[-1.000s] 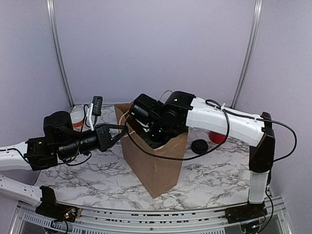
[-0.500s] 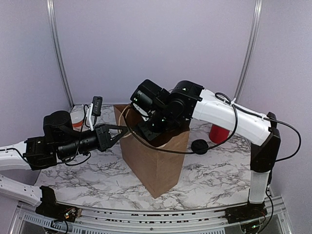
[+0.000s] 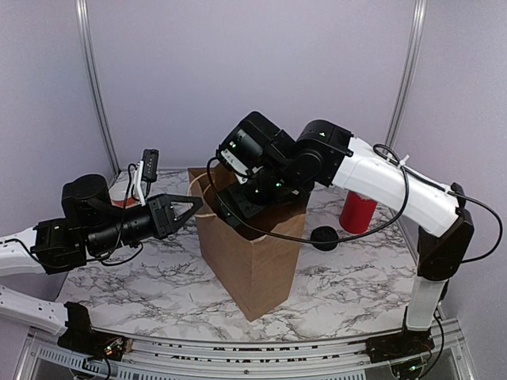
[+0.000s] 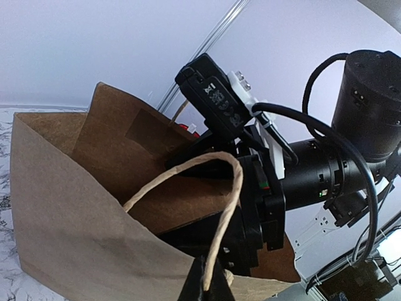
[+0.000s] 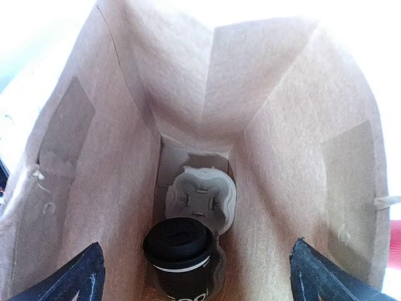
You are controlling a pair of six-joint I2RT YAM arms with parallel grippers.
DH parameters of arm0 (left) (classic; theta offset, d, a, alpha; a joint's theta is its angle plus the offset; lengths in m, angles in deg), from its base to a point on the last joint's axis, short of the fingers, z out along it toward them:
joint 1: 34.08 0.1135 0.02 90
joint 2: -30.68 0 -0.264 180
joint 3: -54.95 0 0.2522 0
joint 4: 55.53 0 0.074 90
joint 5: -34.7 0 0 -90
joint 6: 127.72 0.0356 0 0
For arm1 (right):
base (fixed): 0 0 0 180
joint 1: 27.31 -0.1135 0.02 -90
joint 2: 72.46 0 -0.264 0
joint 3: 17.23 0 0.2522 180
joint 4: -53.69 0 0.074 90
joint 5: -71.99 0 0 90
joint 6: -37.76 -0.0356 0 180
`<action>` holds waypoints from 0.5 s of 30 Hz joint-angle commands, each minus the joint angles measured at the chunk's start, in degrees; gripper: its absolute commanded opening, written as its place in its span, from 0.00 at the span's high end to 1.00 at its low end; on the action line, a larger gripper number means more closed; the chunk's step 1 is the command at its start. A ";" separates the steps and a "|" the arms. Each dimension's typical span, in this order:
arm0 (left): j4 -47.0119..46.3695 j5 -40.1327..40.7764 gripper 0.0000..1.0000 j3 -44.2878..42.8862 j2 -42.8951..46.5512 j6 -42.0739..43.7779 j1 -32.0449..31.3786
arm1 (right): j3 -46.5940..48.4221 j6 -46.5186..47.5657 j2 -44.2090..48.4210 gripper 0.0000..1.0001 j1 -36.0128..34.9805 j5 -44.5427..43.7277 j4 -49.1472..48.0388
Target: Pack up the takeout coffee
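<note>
The coffee cup [image 5: 178,263] stands upright at the bottom of the brown paper bag [image 3: 252,265]. Its black lid [image 5: 178,237] is pressed on, and it sits in the near pocket of a pale cardboard cup tray [image 5: 202,193]; the tray's far pocket is vacant.

The right gripper [image 5: 197,244] hangs over the bag's mouth and looks down into it at a slant. Its two fingers [image 5: 70,276] are spread wide and have nothing between them. The cup lies directly beneath that gap, well down the bag, with its long axis vertical and at an angle to the way the gripper points. The right arm is therefore the nearer one, and any reach for the cup would go down between the bag walls.

The left gripper [image 3: 194,207] is at the bag's rim on the left side. Its fingers come together on the paper-cord handle [image 4: 210,188], which appears pinched between them and holds that side of the mouth apart.

Judging by this, the cup is already packed, and the right arm's next concern is to clear the bag without dragging its walls.

On the table right of the bag lie a black round disc [image 3: 323,237] and a red tub [image 3: 358,212], both well apart from the cup.
</note>
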 commanded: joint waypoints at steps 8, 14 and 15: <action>0.71 0.47 0.97 -2.43 0.06 0.08 -0.24 | 2.71 1.05 4.98 0.00 -0.55 -0.21 -4.62; 0.71 0.50 0.85 -2.67 0.54 -0.16 -0.25 | 0.85 1.37 7.96 0.00 -0.51 1.18 -7.38; 0.71 0.41 0.82 -2.92 0.58 -0.18 -0.20 | 0.40 1.51 8.70 0.00 -0.55 1.90 -8.19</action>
